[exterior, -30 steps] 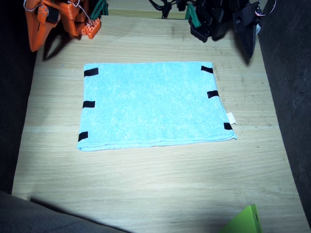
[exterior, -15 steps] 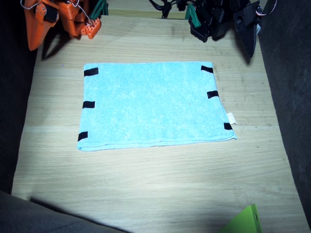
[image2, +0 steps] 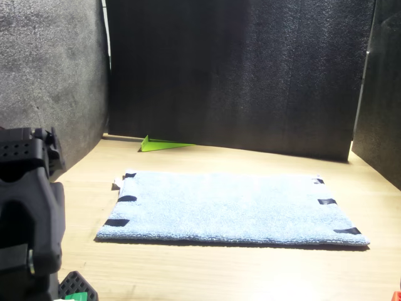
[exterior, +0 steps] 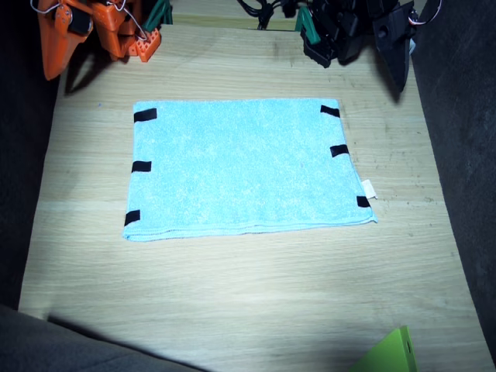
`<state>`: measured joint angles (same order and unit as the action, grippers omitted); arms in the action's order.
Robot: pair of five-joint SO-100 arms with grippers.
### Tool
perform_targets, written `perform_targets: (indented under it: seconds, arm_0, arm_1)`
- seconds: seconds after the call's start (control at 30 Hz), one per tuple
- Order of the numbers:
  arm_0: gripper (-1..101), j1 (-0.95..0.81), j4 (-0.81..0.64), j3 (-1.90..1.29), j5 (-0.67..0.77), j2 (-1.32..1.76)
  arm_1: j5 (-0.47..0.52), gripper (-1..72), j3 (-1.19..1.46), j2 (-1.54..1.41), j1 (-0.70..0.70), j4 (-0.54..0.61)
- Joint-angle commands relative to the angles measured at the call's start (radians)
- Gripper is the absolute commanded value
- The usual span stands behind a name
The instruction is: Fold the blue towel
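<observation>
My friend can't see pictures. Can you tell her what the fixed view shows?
A blue towel lies flat and unfolded on a wooden table. An orange right arm and black left arm wait at the far edge, not touching it.

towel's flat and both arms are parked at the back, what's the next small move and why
Probably bring the right arm's hand down toward the blue towel at its near corner by the black tape mark. The towel lies fully spread and unfolded on the table, and neither hand touches it; the left arm's hand is equally far back.
</observation>
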<state>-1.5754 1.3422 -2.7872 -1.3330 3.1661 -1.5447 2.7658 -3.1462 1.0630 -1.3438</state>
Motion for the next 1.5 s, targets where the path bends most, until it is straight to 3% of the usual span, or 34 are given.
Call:
perform_targets:
  seconds: [0.0,0.23,0.8,1.07,1.23,1.3,1.47]
  arm_0:
    - [0,-0.009,0.015,0.014,0.0,0.009]
    - [0,-0.012,0.015,0.014,-0.006,0.009]
    - [0,-0.008,0.008,0.012,-0.009,0.009]
    - [-1,0.0,0.023,0.035,0.006,-0.04]
    - [-1,-0.005,-0.072,0.216,0.021,-0.554]
    - [-1,-0.002,-0.077,0.287,0.035,-0.695]
    - [0,0.028,-0.057,0.308,0.02,-0.603]
  arm_1:
    - [0.012,-0.1,0.0,-0.006,0.029,-0.018]
    - [0.037,-0.1,0.0,-0.005,0.055,-0.018]
    - [-0.02,1.1,0.0,-0.005,0.003,-0.015]
    - [0.041,-0.1,-0.031,0.008,0.077,-0.017]
    - [0.063,-0.1,-0.344,0.497,0.091,0.003]
    - [0.048,-0.1,-0.534,0.738,0.098,-0.048]
    - [0.067,-0.1,-0.744,0.923,0.264,-0.169]
